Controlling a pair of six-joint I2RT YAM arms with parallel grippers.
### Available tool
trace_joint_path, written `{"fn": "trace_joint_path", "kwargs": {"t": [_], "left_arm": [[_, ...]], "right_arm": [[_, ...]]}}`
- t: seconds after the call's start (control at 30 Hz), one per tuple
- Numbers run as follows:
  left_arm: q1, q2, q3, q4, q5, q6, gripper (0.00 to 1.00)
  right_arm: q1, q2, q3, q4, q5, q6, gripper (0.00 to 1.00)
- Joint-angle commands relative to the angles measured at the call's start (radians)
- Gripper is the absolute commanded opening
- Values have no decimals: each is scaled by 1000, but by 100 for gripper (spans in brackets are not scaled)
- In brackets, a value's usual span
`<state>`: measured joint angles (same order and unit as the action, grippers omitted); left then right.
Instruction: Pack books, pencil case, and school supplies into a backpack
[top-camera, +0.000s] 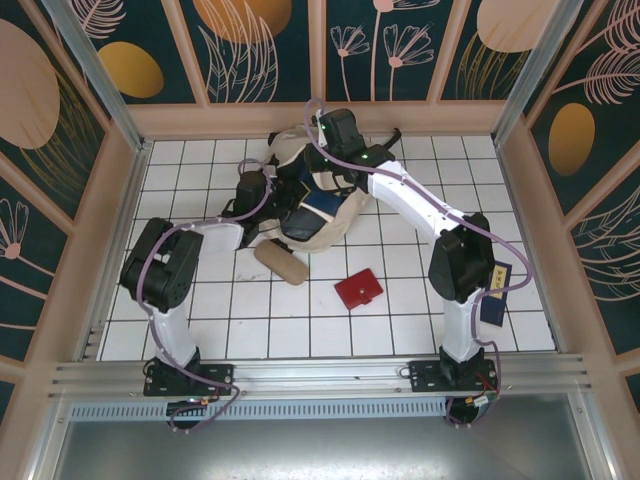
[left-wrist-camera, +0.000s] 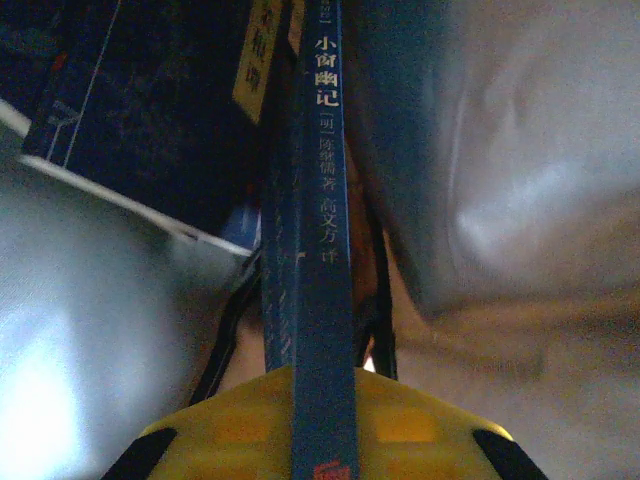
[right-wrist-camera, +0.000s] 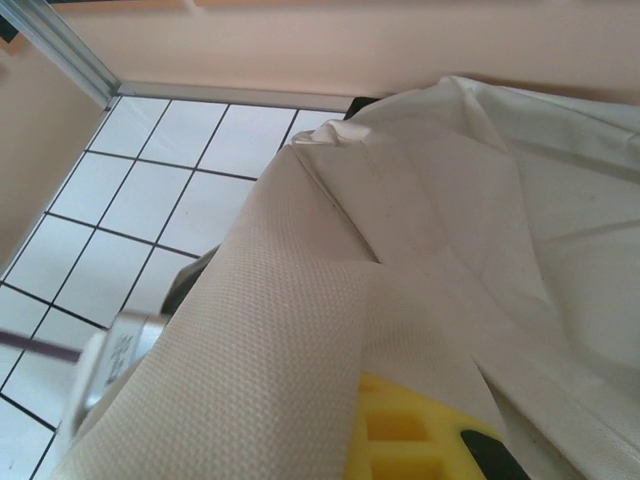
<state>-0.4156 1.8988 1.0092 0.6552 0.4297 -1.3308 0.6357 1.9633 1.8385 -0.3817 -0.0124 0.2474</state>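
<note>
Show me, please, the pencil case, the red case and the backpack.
pencil case (top-camera: 281, 263), top external view, middle of the pouch.
red case (top-camera: 358, 290), top external view, centre of cover.
backpack (right-wrist-camera: 450, 230), right wrist view, cream fabric.

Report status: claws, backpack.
Left claw shut on thin navy-blue book, inside cream-beige fabric backpack. Right claw shut on backpack fabric. Tan soft pouch, red square case lie outside it.

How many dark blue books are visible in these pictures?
3. One book lies on the table beside the right arm; a second book is gripped edge-on by the left tool; a third book sits inside the backpack. More may be hidden there.
</note>
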Motion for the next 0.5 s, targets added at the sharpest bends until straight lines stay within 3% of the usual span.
{"fn": "trace_joint_path", "kwargs": {"t": [0.0, 0.23, 0.47], "left_arm": [[-6, 81, 74, 188, -38, -123, 0], [-19, 210, 177, 310, -112, -203, 0], [-23, 302, 259, 308, -145, -212, 0]], "right_arm": [[11, -78, -2, 77, -61, 31, 2], [13, -104, -34, 83, -96, 55, 2], [15, -118, -69, 90, -119, 79, 3]]}}
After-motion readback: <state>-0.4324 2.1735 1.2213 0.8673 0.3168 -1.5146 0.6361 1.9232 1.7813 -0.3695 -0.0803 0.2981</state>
